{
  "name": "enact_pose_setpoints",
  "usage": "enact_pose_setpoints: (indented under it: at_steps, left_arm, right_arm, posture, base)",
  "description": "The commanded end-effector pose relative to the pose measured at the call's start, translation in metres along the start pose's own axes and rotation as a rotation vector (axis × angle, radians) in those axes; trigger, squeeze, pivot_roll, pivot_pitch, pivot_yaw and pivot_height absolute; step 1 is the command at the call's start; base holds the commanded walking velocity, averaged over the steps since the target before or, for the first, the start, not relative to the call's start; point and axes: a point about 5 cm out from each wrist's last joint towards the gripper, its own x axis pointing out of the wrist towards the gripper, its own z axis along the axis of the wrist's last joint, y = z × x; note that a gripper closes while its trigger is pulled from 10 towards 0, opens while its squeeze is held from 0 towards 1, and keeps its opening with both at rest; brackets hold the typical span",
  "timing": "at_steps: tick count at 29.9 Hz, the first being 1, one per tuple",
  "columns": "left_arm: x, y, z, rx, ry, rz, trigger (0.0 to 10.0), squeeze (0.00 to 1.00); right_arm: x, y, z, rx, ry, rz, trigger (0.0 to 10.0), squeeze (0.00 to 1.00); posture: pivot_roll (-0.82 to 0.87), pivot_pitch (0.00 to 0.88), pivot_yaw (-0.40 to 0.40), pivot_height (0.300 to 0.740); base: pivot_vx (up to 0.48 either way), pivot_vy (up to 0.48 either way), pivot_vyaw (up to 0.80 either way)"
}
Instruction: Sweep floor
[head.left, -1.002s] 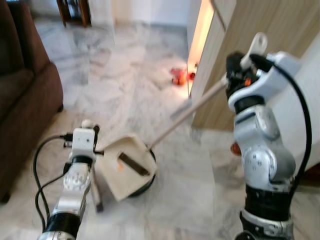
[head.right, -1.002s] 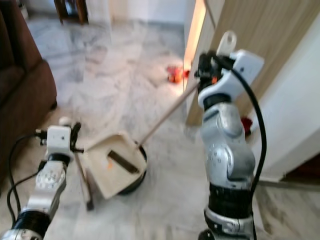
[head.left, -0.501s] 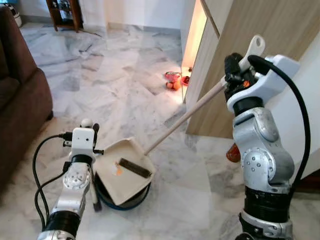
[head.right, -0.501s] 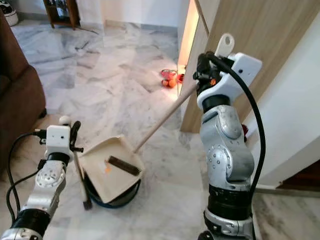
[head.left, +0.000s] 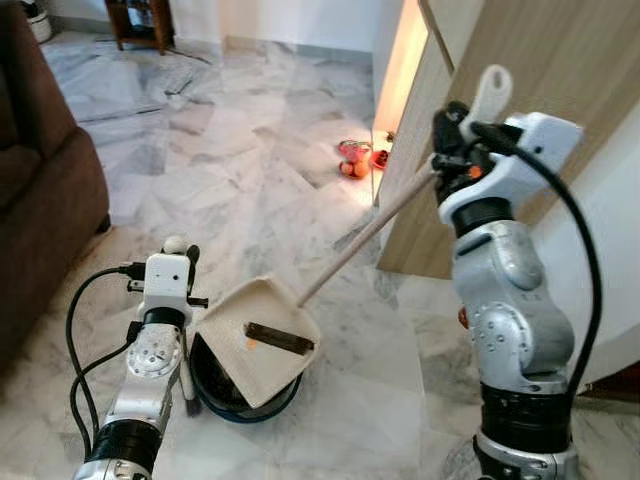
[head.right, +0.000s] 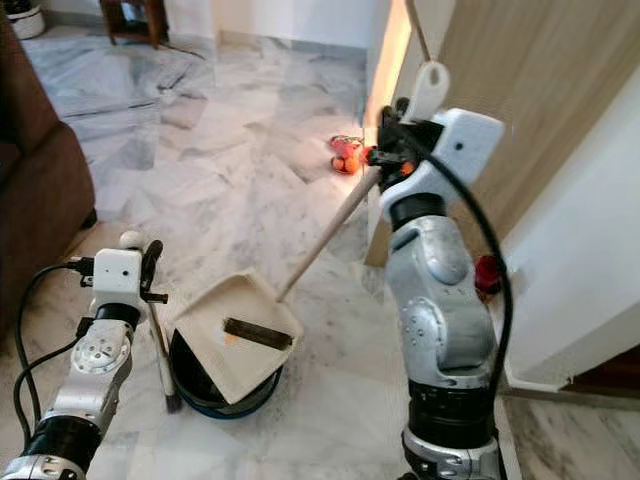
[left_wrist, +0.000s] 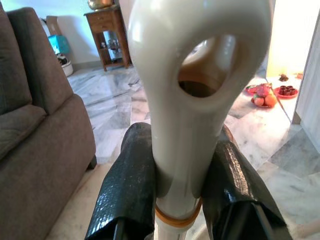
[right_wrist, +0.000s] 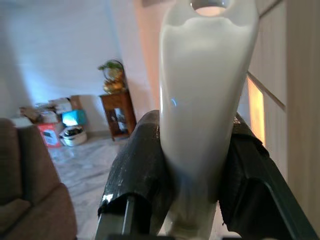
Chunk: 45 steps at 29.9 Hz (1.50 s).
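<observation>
Right tool: raised at the robot's right near a wooden door, its two black fingers pressed against the cream top end of the dustpan handle.
Dustpan: cream, held tilted over a dark round bin; its long wooden handle slopes up to the right tool. A dark strip and a small orange bit lie on its surface.
Left tool: low at the robot's left, just beside the bin, fingers pinching the cream looped end of a broom handle.
Broom: its thin shaft hangs down from the left tool to the floor next to the bin.
Floor: pale marble tiles.
Sofa: brown, at the robot's left.
Orange and red items: on the floor by the lit doorway, well apart from the bin.
Side table: wooden, by the far wall.
</observation>
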Motion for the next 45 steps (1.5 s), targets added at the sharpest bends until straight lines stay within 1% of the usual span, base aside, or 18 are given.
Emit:
enact_pose_setpoints:
  at_steps: [1, 2, 3, 4, 8, 11, 14, 15, 17, 18, 20, 21, 23, 24, 26, 34, 38, 45]
  left_arm:
    - [0.002, -0.002, 0.007, -0.005, -0.044, -0.009, 10.0, 0.0]
    - [0.002, -0.003, 0.007, -0.005, -0.045, -0.009, 10.0, 0.0]
    - [0.002, -0.003, 0.007, -0.005, -0.045, -0.009, 10.0, 0.0]
    - [0.002, -0.003, 0.008, -0.006, -0.046, -0.009, 10.0, 0.0]
    - [0.002, -0.004, 0.008, -0.007, -0.048, -0.011, 10.0, 0.0]
    - [0.002, -0.004, 0.008, -0.004, -0.049, -0.011, 10.0, 0.0]
    - [0.001, -0.003, 0.008, -0.002, -0.049, -0.012, 10.0, 0.0]
    - [0.001, -0.003, 0.008, 0.001, -0.05, -0.013, 10.0, 0.0]
    - [0.001, -0.003, 0.008, 0.002, -0.051, -0.014, 10.0, 0.0]
    - [0.001, -0.003, 0.008, 0.002, -0.051, -0.014, 10.0, 0.0]
    - [0.001, -0.003, 0.008, 0.002, -0.051, -0.013, 10.0, 0.0]
    - [0.001, -0.003, 0.008, 0.002, -0.051, -0.013, 10.0, 0.0]
    - [0.001, -0.003, 0.008, 0.001, -0.052, -0.013, 10.0, 0.0]
    - [0.001, -0.003, 0.008, 0.001, -0.052, -0.013, 10.0, 0.0]
    - [0.001, -0.004, 0.008, 0.002, -0.054, -0.013, 10.0, 0.0]
    - [0.001, -0.004, 0.008, 0.003, -0.053, -0.011, 10.0, 0.0]
    - [0.001, -0.003, 0.008, 0.004, -0.053, -0.009, 10.0, 0.0]
    - [0.0, -0.002, 0.006, 0.006, -0.051, -0.006, 10.0, 0.0]
  right_arm:
    - [-0.004, 0.006, 0.023, -0.003, -0.132, 0.026, 10.0, 0.0]
    - [-0.006, 0.013, 0.022, -0.04, -0.146, 0.05, 10.0, 0.0]
    - [-0.006, 0.013, 0.022, -0.04, -0.146, 0.05, 10.0, 0.0]
    - [-0.009, 0.019, 0.02, -0.067, -0.162, 0.068, 10.0, 0.0]
    - [-0.013, 0.026, 0.018, -0.069, -0.188, 0.069, 10.0, 0.0]
    - [-0.019, 0.04, 0.017, -0.098, -0.223, 0.098, 10.0, 0.0]
    - [-0.02, 0.044, 0.016, -0.094, -0.224, 0.109, 10.0, 0.0]
    - [-0.023, 0.051, 0.014, -0.089, -0.231, 0.124, 10.0, 0.0]
    - [-0.026, 0.058, 0.014, -0.081, -0.24, 0.139, 10.0, 0.0]
    - [-0.026, 0.058, 0.014, -0.081, -0.24, 0.139, 10.0, 0.0]
    - [-0.03, 0.072, 0.015, -0.087, -0.268, 0.171, 10.0, 0.0]
    - [-0.03, 0.072, 0.015, -0.087, -0.268, 0.171, 10.0, 0.0]
    - [-0.033, 0.08, 0.017, -0.057, -0.278, 0.184, 10.0, 0.0]
    - [-0.033, 0.08, 0.017, -0.057, -0.278, 0.184, 10.0, 0.0]
    - [-0.037, 0.088, 0.017, -0.072, -0.3, 0.212, 10.0, 0.0]
    - [-0.041, 0.1, 0.017, -0.1, -0.332, 0.254, 10.0, 0.0]
    - [-0.041, 0.102, 0.017, -0.105, -0.341, 0.26, 10.0, 0.0]
    - [-0.045, 0.109, 0.021, -0.19, -0.41, 0.291, 10.0, 0.0]
  posture:
    - [-0.05, 0.076, -0.074, 0.74]
    - [-0.05, 0.076, -0.074, 0.74]
    - [-0.05, 0.076, -0.074, 0.74]
    - [-0.06, 0.078, -0.074, 0.74]
    - [-0.06, 0.079, -0.075, 0.74]
    - [-0.06, 0.08, -0.077, 0.74]
    - [-0.06, 0.08, -0.077, 0.74]
    - [-0.06, 0.082, -0.078, 0.74]
    - [-0.06, 0.082, -0.078, 0.74]
    - [-0.06, 0.082, -0.078, 0.74]
    - [-0.06, 0.082, -0.078, 0.74]
    - [-0.06, 0.082, -0.078, 0.74]
    - [-0.05, 0.083, -0.079, 0.74]
    - [-0.05, 0.083, -0.079, 0.74]
    - [-0.05, 0.082, -0.08, 0.74]
    - [-0.05, 0.078, -0.086, 0.74]
    - [-0.05, 0.077, -0.089, 0.74]
    - [-0.04, 0.074, -0.093, 0.74]
  base:
    - [0.0, 0.0, 0.0]
    - [0.0, 0.0, 0.0]
    - [0.0, 0.0, 0.0]
    - [0.0, 0.0, 0.0]
    - [0.0, 0.0, 0.0]
    - [0.0, 0.0, 0.0]
    - [0.0, 0.0, 0.0]
    - [0.0, 0.0, 0.0]
    - [0.0, 0.0, 0.0]
    - [0.0, 0.0, 0.0]
    - [0.0, 0.0, 0.0]
    - [0.0, 0.0, 0.0]
    - [0.0, 0.0, 0.0]
    - [0.0, 0.0, 0.0]
    - [0.0, 0.0, 0.0]
    - [0.0, 0.0, 0.0]
    - [0.0, 0.0, 0.0]
    - [0.0, 0.0, 0.0]
